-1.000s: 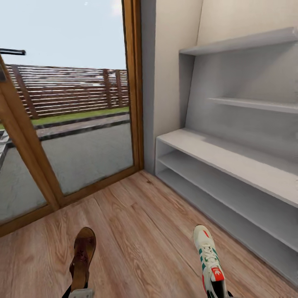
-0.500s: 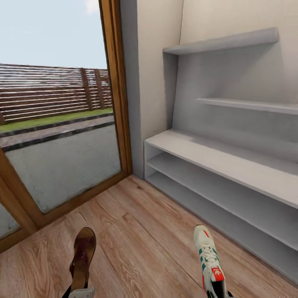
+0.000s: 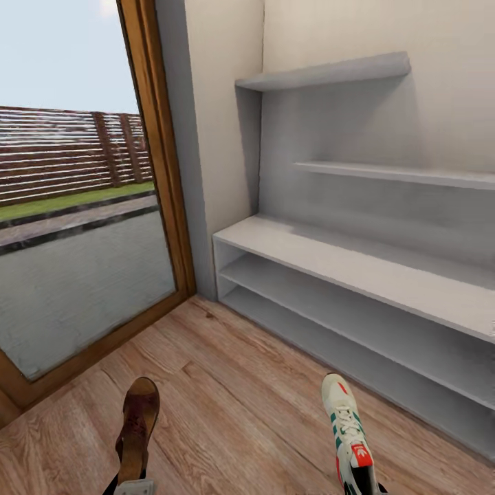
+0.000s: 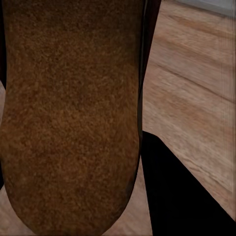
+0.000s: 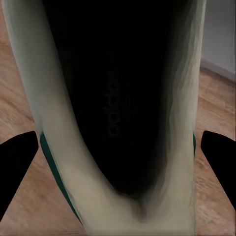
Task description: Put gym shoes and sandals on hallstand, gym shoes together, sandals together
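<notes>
Wood-plank laminate floor (image 3: 234, 405) runs from the glazed door (image 3: 75, 227) with its brown timber frame to the pale grey hallstand (image 3: 357, 275) against the right-hand wall, whose bench top, two open lower shelves and stepped wall shelves above all carry no shoes. At the bottom of the head view a dark brown sandal (image 3: 137, 430) is held above the floor on the robot's left, toe pointing away, and a cream-white gym shoe (image 3: 348, 430) with green stripes and a red tongue label is held on the right, toe toward the rack. In the left wrist view the sandal's suede-like brown surface (image 4: 69, 113) lies close before the camera, with a dark finger (image 4: 182, 191) of the left gripper (image 3: 130, 487) beside it, so that gripper is closed on the sandal. In the right wrist view the gym shoe's dark opening and cream collar (image 5: 118, 113) sit between two black fingertips (image 5: 17, 162) of the right gripper (image 3: 363, 487), which clamps the shoe at its heel end.
</notes>
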{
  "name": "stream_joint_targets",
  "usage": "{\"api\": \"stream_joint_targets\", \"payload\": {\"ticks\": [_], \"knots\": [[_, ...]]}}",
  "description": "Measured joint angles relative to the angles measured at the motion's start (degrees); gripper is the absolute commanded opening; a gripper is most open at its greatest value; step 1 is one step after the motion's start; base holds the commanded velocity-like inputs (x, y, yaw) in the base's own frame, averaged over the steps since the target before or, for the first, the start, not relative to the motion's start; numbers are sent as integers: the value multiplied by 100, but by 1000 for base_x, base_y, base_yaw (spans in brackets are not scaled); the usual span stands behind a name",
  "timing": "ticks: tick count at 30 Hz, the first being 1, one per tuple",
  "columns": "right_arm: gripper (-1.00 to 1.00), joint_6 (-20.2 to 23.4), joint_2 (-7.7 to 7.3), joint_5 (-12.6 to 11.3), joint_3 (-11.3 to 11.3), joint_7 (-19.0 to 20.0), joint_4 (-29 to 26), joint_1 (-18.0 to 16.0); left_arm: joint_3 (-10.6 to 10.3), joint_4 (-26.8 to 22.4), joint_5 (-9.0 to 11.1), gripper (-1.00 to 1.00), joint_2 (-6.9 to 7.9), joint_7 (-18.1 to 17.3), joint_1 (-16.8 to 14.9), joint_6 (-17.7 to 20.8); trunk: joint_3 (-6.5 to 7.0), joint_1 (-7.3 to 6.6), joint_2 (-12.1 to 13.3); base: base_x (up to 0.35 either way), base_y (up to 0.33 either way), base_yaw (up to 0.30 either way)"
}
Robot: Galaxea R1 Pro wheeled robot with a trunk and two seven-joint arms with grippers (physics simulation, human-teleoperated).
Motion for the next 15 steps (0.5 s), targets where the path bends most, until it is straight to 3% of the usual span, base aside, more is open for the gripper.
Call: {"api": "stream_joint_targets", "payload": {"ticks": [15], "knots": [[-100, 0, 0, 1, 5, 0, 1, 2, 6, -4, 4, -100, 0, 0, 0, 2, 0, -1, 0, 104, 293, -266]]}}
